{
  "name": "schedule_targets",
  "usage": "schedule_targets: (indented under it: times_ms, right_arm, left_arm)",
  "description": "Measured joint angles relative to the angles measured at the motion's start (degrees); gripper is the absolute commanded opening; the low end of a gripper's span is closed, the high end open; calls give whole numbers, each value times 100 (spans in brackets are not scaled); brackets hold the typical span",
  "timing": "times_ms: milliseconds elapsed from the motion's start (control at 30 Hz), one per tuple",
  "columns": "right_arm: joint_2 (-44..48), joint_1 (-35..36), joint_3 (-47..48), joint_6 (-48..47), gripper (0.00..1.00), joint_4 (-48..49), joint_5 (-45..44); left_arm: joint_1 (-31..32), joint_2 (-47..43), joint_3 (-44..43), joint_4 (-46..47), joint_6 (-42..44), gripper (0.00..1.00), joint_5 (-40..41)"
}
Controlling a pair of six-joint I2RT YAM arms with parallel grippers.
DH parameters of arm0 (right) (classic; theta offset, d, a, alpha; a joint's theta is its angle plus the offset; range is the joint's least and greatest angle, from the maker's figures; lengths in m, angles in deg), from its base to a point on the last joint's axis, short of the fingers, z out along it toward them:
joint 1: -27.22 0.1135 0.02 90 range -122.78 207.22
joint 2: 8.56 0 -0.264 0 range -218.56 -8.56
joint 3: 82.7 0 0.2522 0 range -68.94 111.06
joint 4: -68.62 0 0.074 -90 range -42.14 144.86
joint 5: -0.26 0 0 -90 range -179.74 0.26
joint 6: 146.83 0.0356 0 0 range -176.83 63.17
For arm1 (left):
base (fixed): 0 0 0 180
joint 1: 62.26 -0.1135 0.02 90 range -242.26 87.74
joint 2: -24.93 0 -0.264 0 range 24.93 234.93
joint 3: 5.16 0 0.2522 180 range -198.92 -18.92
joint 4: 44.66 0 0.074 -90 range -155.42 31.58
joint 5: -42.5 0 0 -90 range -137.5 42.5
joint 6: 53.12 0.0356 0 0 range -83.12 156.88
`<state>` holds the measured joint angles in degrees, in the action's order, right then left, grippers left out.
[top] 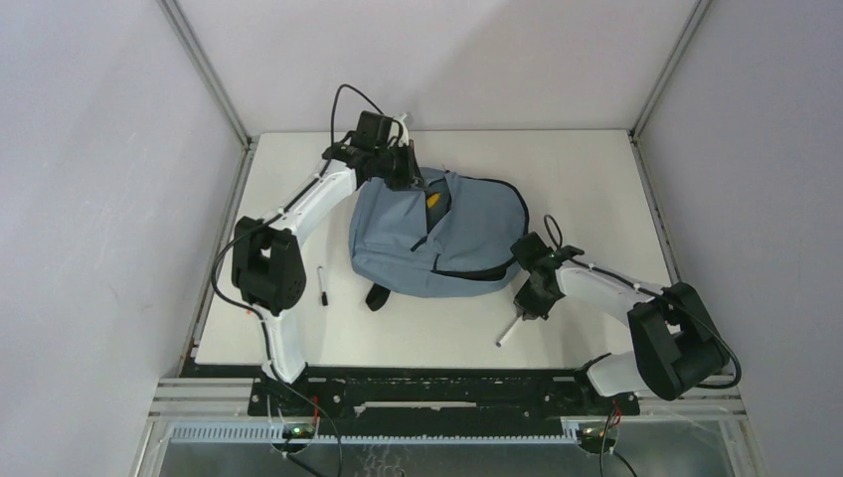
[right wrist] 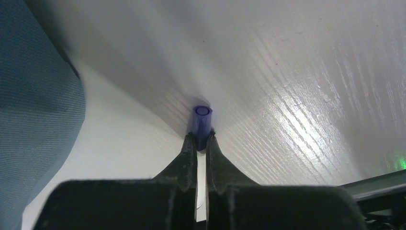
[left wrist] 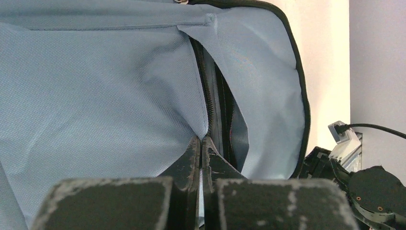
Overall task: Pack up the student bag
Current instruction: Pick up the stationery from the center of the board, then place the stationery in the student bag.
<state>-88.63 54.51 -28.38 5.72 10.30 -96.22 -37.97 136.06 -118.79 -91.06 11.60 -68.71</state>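
Observation:
The grey-blue student bag (top: 467, 243) lies in the middle of the table, its black zipper partly open at the top. My left gripper (top: 408, 175) is at the bag's far left corner. In the left wrist view it (left wrist: 201, 140) is shut on the bag's fabric (left wrist: 95, 86) right beside the zipper opening (left wrist: 210, 96). My right gripper (top: 524, 306) is just right of the bag, low over the table. It (right wrist: 201, 137) is shut on a white pen (top: 506, 335) whose blue cap (right wrist: 202, 119) sticks out past the fingertips.
A second pen with a black cap (top: 322, 285) lies on the table left of the bag. Something yellow (top: 434, 200) shows inside the bag's opening. A black strap (top: 378, 295) pokes out at the bag's near edge. The bag's side (right wrist: 33, 105) is close on the right gripper's left.

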Motion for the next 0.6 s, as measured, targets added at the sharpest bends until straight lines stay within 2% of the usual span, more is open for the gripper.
schedule_targets:
  times_ms: [200, 267, 400, 500, 600]
  right_arm:
    - [326, -57, -149, -280, 0, 181, -140]
    - [682, -70, -175, -496, 0, 208, -219]
    - [2087, -98, -166, -1115, 0, 363, -262]
    - [2870, -240, 166, -1519, 0, 562, -214]
    - [2739, -352, 894, -1727, 0, 800, -149]
  left_arm:
    - [0, -46, 273, 188, -101, 0, -76]
    - [0, -57, 352, 227, -125, 0, -127]
    - [-7, -61, 356, 232, -118, 0, -216]
    - [-17, -63, 365, 199, -114, 0, -334]
    - [-26, -122, 481, 203, -114, 0, -404]
